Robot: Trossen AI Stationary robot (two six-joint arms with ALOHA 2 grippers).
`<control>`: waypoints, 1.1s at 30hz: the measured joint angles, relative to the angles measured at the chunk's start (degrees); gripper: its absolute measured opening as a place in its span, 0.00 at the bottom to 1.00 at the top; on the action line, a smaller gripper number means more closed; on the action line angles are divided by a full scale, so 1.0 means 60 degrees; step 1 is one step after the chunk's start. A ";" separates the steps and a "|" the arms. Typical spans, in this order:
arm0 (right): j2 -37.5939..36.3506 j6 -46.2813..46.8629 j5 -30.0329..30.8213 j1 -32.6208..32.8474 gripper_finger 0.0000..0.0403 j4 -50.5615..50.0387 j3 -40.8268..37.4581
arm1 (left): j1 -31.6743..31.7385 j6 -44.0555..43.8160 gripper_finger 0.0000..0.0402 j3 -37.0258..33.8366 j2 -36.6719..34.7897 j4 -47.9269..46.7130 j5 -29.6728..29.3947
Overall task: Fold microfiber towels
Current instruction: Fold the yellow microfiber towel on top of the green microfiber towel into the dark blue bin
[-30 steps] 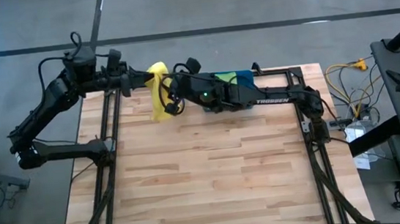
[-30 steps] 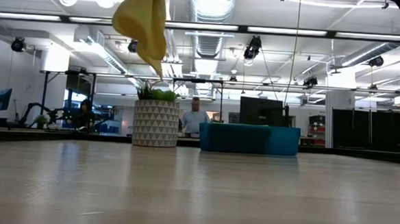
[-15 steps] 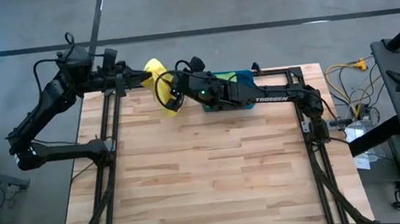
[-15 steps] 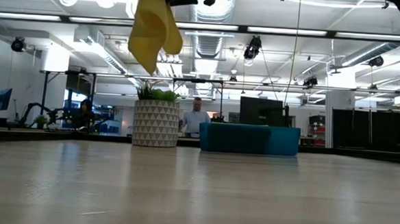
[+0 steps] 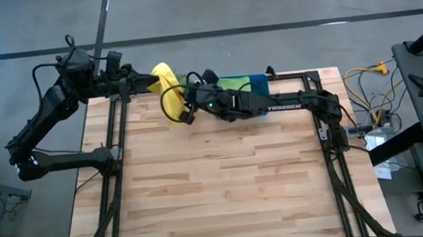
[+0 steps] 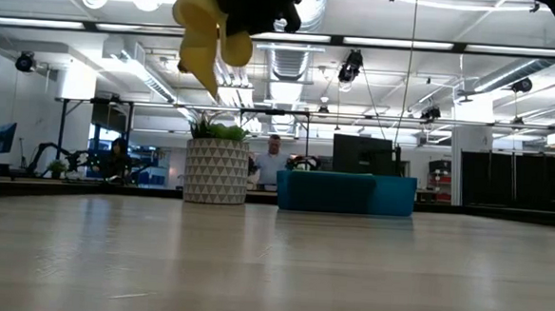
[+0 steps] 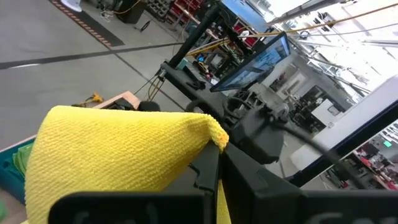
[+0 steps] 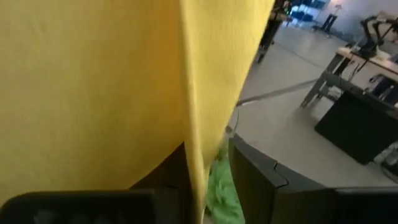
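Two arms: both meet above the worktop's [image 5: 225,179] far edge.
Yellow towel [image 5: 163,80]: hanging in the air between them.
Left gripper [image 5: 148,80]: fingers pinched shut on a towel corner.
Right gripper [image 5: 185,109]: fingers narrowed around the towel's hanging edge.
Other towels [image 5: 245,82]: piled at the far edge.

**Both arms raised at the far edge**

My left arm reaches in from the left, its left gripper [image 5: 148,81] pinched fully shut and held high above the table's far edge. My right arm stretches across from the right side, nearly level, with the right gripper [image 5: 182,110] just beside the left one, its fingers partly closed.
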 joint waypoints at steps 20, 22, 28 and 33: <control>-0.1451 0.0601 -0.0329 0.0000 0.02 -0.1935 -0.1153 | 0.0000 0.0482 0.00 -0.0062 0.0021 -0.0127 0.0026; -0.1702 0.0600 -0.0581 0.0000 0.02 -0.2390 -0.1162 | 0.0000 0.0554 0.00 -0.0076 0.0050 -0.0157 0.0043; -0.2583 0.0598 -0.1187 0.0004 0.02 -0.4224 -0.1162 | -0.0004 0.1190 0.00 -0.0080 0.0087 -0.0718 0.0665; -0.3517 0.0417 -0.2359 -0.0011 0.02 -0.5549 -0.1162 | -0.0004 0.1693 0.00 -0.0091 0.0087 -0.1699 0.1652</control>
